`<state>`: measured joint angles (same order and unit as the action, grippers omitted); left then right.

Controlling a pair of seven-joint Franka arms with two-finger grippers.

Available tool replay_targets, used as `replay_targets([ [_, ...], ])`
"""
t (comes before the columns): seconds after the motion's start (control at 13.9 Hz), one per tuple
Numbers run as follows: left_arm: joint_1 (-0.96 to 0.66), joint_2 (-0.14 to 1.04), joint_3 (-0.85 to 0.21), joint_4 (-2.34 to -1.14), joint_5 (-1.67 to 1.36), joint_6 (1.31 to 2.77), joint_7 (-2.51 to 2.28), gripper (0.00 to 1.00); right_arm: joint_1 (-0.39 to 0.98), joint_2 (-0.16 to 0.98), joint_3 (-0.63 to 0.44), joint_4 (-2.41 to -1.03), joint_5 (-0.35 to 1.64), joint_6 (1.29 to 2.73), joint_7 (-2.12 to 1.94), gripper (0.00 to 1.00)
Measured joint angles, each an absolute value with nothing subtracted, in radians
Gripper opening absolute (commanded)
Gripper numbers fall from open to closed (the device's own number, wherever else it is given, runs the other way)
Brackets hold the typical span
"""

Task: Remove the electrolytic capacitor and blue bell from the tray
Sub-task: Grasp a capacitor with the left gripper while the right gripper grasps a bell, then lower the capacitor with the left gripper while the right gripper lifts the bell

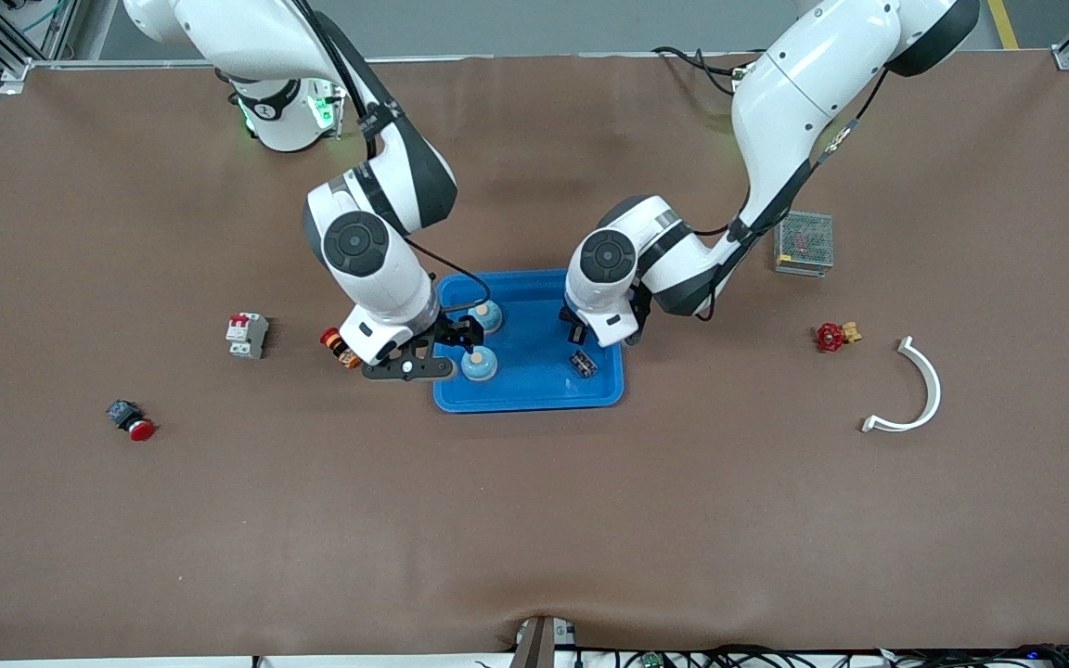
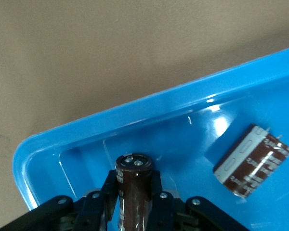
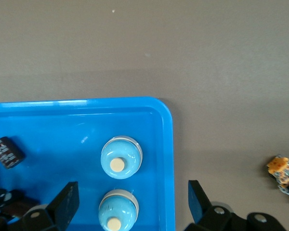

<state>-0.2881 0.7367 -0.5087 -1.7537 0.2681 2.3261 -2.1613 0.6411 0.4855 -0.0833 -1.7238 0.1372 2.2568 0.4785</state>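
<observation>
A blue tray (image 1: 534, 404) holds two light blue bells (image 1: 485, 317) (image 1: 479, 364) and a dark capacitor (image 1: 583, 363) lying on its side. My right gripper (image 1: 446, 351) is open over the tray's edge toward the right arm's end, its fingers (image 3: 67, 202) wide on either side of one bell (image 3: 118, 210); the other bell (image 3: 121, 157) sits beside it. My left gripper (image 2: 133, 180) is shut on a second brown capacitor (image 2: 135, 192), held upright over the tray's floor (image 2: 183, 139). The lying capacitor (image 2: 253, 161) is close by. In the front view the left gripper (image 1: 587, 336) hides the held capacitor.
On the table toward the right arm's end: a circuit breaker (image 1: 247, 334), a red push button (image 1: 131, 419), and an orange-red part (image 1: 340, 345) beside the tray. Toward the left arm's end: a red valve (image 1: 833, 336), a white curved piece (image 1: 915, 390), a mesh-covered box (image 1: 804, 243).
</observation>
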Motion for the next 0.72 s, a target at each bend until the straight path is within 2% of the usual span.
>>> replay_targets([
  [0.29,-0.28,0.72,-0.508,-1.729,0.316,2.325,-2.149,0.0,0.645,0.529,-0.084,-1.724,0.137,2.293,0.479,1.0],
  [0.72,-0.18,0.57,-0.506,-1.715,0.331,2.226,-1.929,0.0,0.674,0.586,-0.084,-1.723,0.137,2.338,0.479,1.0],
])
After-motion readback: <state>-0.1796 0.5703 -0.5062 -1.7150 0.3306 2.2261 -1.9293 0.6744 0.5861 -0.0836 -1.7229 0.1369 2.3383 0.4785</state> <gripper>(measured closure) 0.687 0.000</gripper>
